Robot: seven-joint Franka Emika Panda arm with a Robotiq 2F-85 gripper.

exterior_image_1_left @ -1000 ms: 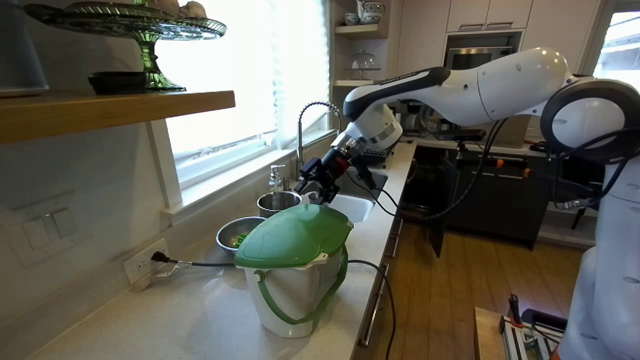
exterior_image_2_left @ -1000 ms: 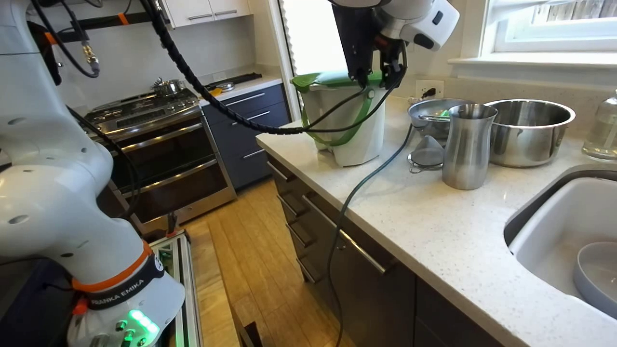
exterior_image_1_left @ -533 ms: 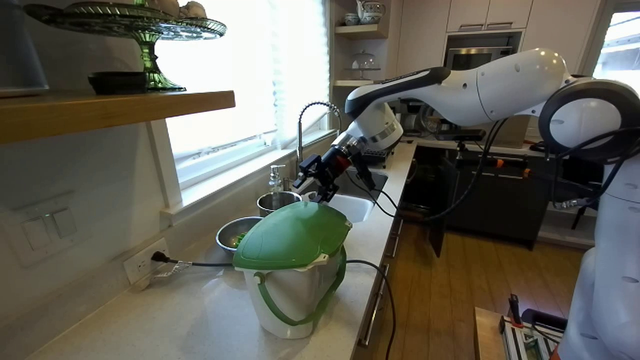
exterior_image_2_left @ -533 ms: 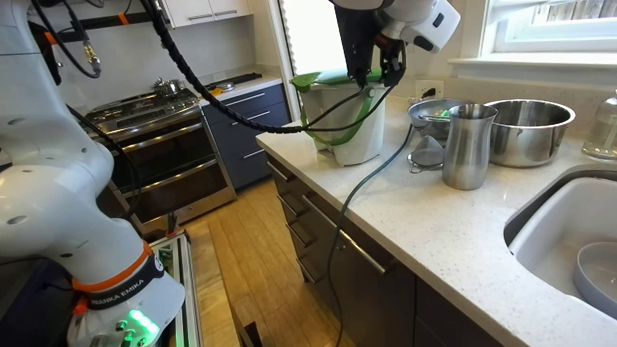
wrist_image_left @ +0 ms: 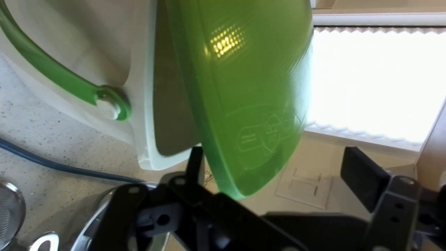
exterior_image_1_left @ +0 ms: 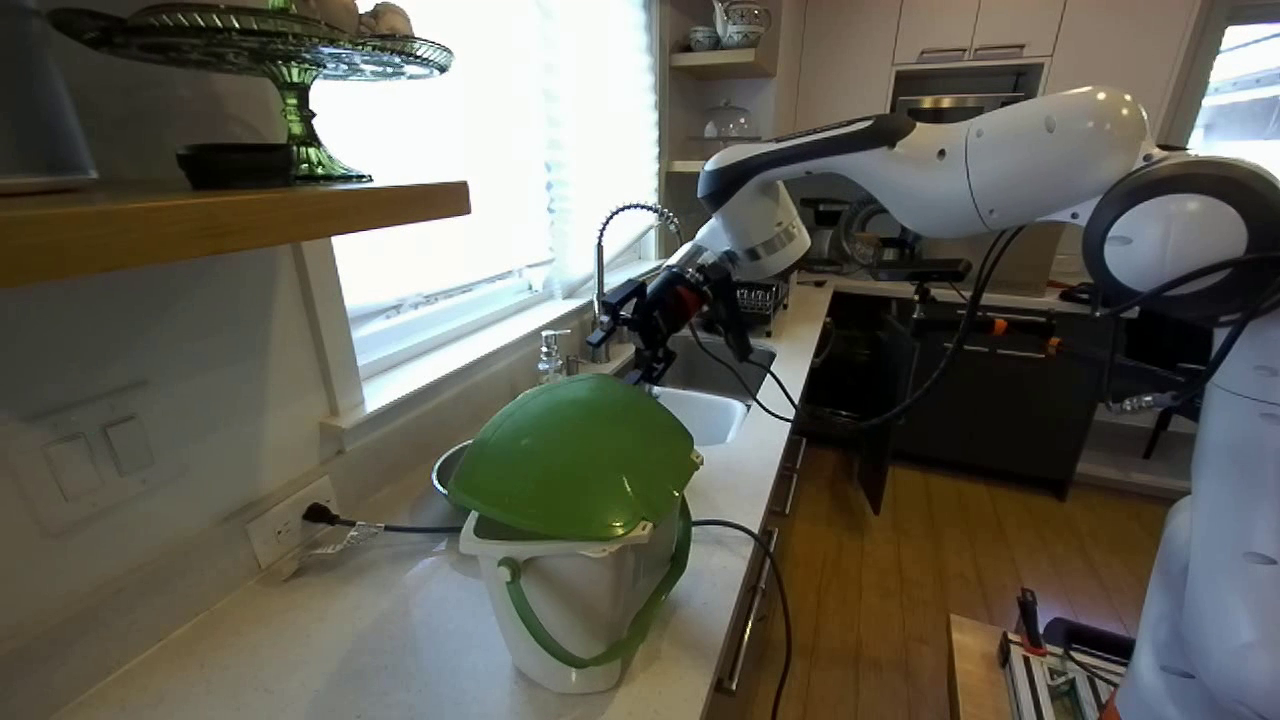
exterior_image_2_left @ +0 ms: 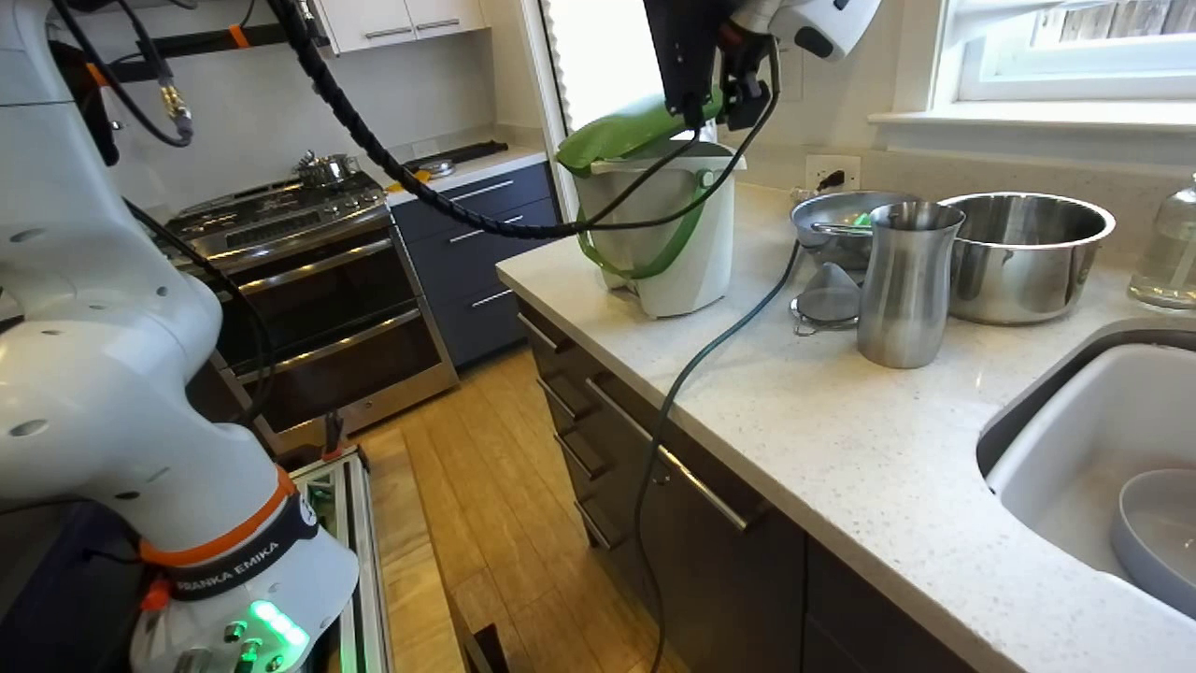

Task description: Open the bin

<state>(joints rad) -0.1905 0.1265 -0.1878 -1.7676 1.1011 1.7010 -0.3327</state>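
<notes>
The bin is a white pail (exterior_image_1_left: 570,620) on the counter with a green lid (exterior_image_1_left: 585,455) and green handle (exterior_image_1_left: 600,655). The lid is tilted up partway, leaving a dark gap along the rim in both exterior views. The pail (exterior_image_2_left: 696,271) and lid (exterior_image_2_left: 612,136) also show here. My gripper (exterior_image_1_left: 625,352) is at the raised edge of the lid. In the wrist view the gripper (wrist_image_left: 273,152) is open; the lid (wrist_image_left: 251,101) reaches between its fingers. One finger is at the lid's underside edge, near the pail rim; the other is apart above the lid.
A metal bowl (exterior_image_2_left: 832,238), small strainer (exterior_image_2_left: 827,299), metal cup (exterior_image_2_left: 906,299) and metal pot (exterior_image_2_left: 1014,271) stand beside the bin. The sink (exterior_image_2_left: 1074,439) lies beyond. A cable (exterior_image_2_left: 719,341) crosses the counter. A wooden shelf (exterior_image_1_left: 300,215) juts from the wall.
The gripper has moved up with one finger at the lid. The lid has swung from nearly closed to tilted open, uncovering part of the rim. The pail has shifted slightly.
</notes>
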